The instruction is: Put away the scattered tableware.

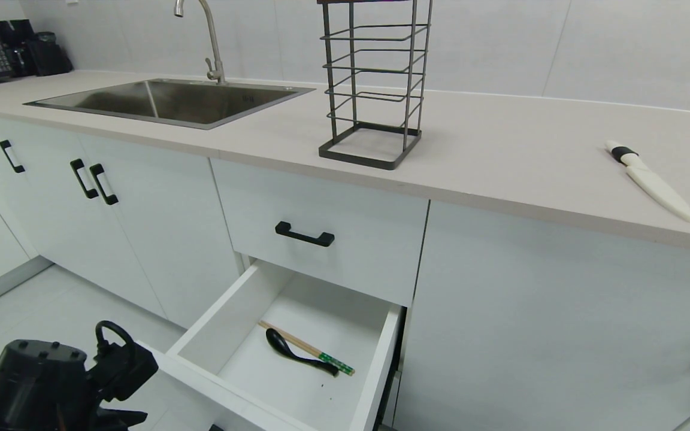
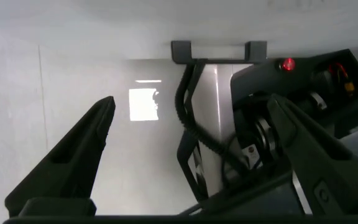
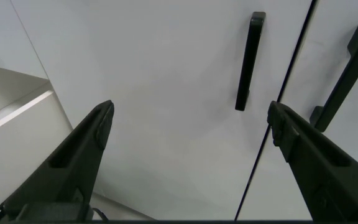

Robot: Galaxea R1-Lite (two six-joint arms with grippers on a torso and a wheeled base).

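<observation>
On the counter (image 1: 501, 149), knife (image 1: 650, 179) and wire rack (image 1: 354, 160); left pincer (image 2: 191, 102), right pincer (image 3: 191, 107) open, empty.

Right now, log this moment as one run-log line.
drawer open: spoon, chopsticks inside | knife on counter | left gripper open, empty | right gripper open, empty
</observation>
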